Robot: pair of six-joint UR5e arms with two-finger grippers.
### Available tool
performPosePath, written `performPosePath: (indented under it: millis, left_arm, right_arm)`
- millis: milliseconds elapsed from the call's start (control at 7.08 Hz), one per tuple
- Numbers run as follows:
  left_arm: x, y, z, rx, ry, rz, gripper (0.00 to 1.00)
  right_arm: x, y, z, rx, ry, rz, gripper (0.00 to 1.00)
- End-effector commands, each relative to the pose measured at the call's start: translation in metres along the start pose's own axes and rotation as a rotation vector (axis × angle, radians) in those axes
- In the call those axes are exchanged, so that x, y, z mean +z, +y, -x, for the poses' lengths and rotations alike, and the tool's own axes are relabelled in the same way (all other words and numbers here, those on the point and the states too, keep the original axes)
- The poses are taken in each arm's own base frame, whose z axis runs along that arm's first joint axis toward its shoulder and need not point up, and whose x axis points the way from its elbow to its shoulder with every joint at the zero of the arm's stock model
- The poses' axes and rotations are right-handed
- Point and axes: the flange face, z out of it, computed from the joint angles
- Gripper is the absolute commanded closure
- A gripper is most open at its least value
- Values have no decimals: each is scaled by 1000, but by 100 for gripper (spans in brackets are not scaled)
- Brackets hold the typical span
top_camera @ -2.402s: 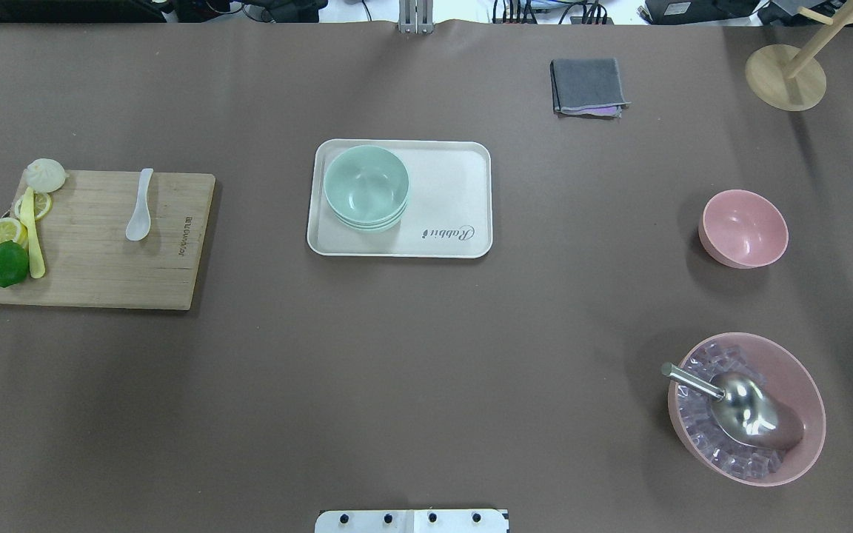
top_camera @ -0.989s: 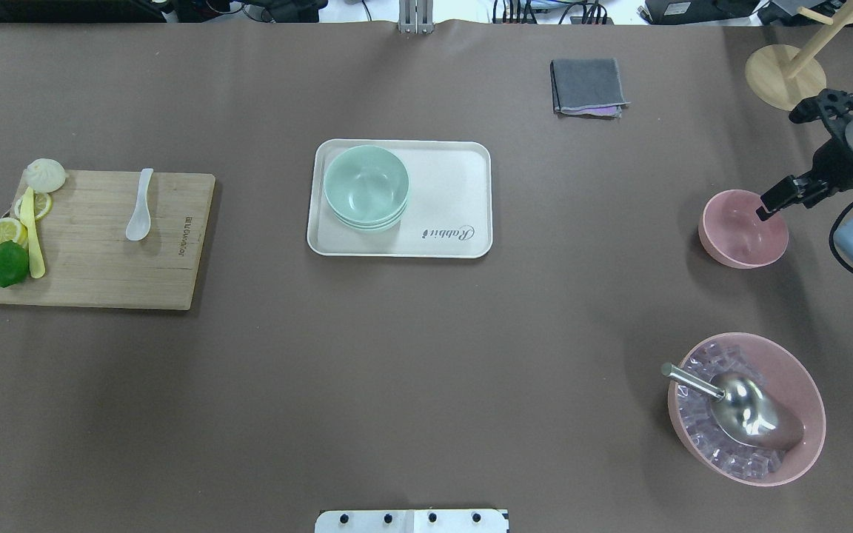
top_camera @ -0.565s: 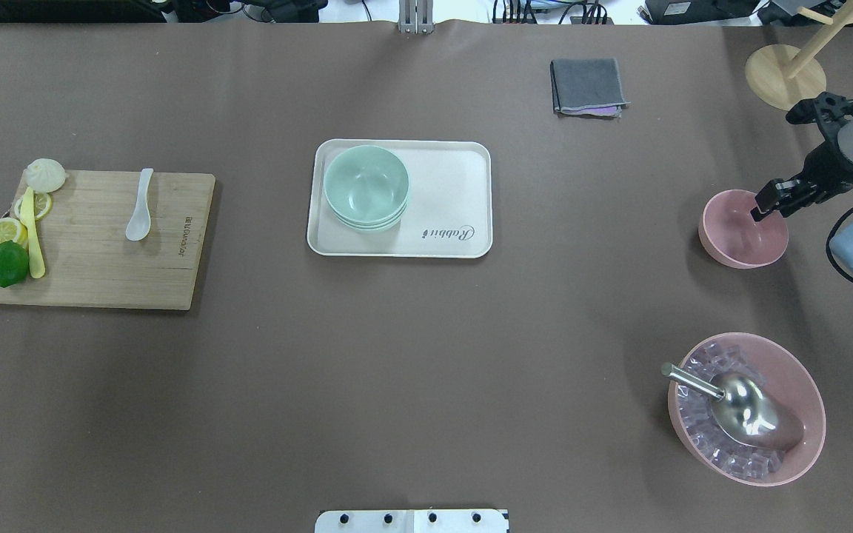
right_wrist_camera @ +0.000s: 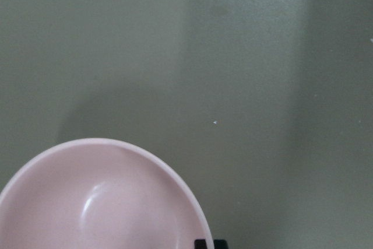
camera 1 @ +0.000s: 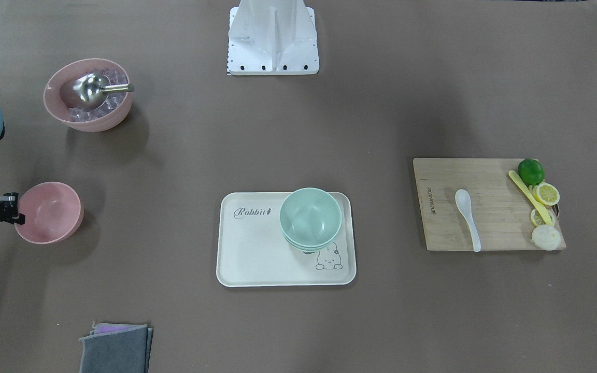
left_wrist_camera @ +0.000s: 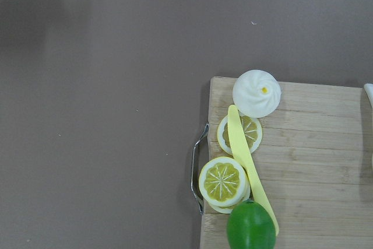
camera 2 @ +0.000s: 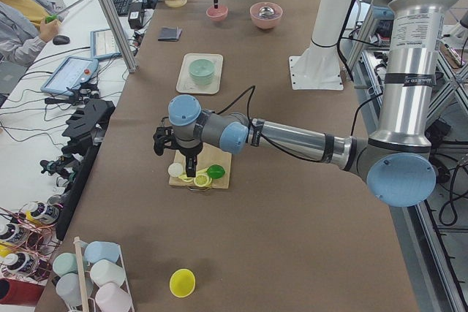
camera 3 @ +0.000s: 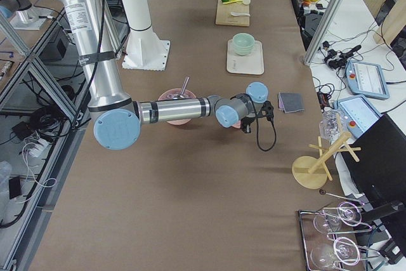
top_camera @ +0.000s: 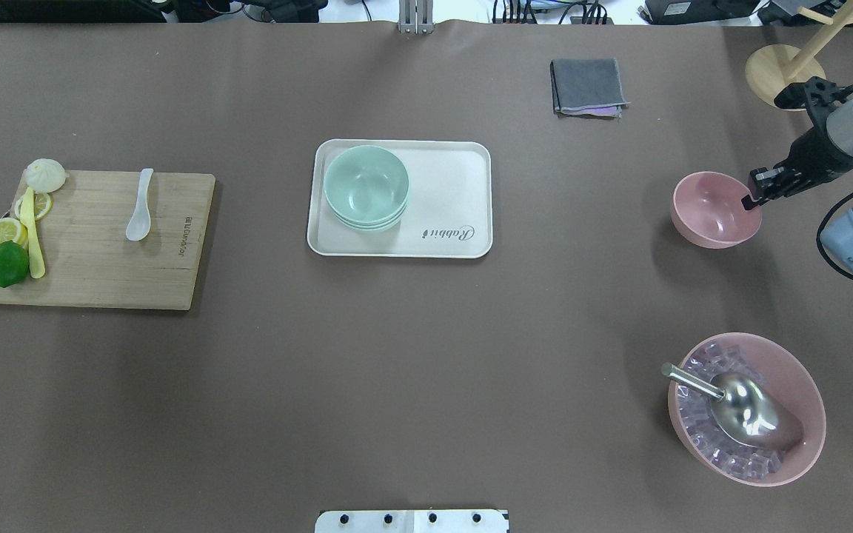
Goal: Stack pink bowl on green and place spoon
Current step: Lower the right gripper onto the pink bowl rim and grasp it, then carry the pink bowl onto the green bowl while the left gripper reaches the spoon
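The small pink bowl (top_camera: pixel 711 211) hangs a little above the table at the right, its shadow below it. My right gripper (top_camera: pixel 752 198) is shut on the bowl's right rim; in the front-facing view the gripper (camera 1: pixel 13 207) is at the bowl's (camera 1: pixel 50 211) left rim. Stacked green bowls (top_camera: pixel 366 186) sit at the left end of the white tray (top_camera: pixel 449 185). The white spoon (top_camera: pixel 139 215) lies on the wooden cutting board (top_camera: pixel 93 259). My left gripper (camera 2: pixel 178 150) hovers at the board's outer end; its jaws show at the right edge of the front-facing view.
A large pink bowl (top_camera: pixel 746 407) with ice cubes and a metal scoop stands at the near right. A grey cloth (top_camera: pixel 588 86) and a wooden stand (top_camera: pixel 785 76) are at the back right. A lime (top_camera: pixel 7 263), lemon slices and a bun sit on the board's left edge.
My right arm came in from the right and closed on the pink bowl's rim. The bowl has since moved left and away from me, off the table.
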Motion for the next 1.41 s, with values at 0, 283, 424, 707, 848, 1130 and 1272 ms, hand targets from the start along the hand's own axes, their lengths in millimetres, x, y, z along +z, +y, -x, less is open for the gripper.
performPosePath:
  millis: [0, 283, 424, 707, 848, 1130, 1272]
  left_arm:
    - [40, -22, -95, -47, 2, 40, 8]
    - [80, -27, -171, -20, -84, 0, 8]
    - [101, -28, -187, 5, -107, 10, 8]
    - [114, -37, -186, 22, -99, 2, 8]
    - [125, -53, -189, 28, -87, -9, 8]
    - [145, -61, -191, 45, -78, -7, 10]
    - [146, -59, -195, 52, -73, -8, 10]
  right_arm:
    - [-32, -42, 131, 156, -128, -25, 100]
    - [-22, -62, 299, 283, -173, -66, 100]
    - [-14, -59, 360, 330, -181, -101, 100]
    - [17, -52, 476, 403, -193, -158, 100]
    - [26, -50, 497, 407, -192, -173, 100]
    - [47, -44, 511, 400, -171, -190, 100]
    - [56, -37, 517, 392, -165, -196, 100]
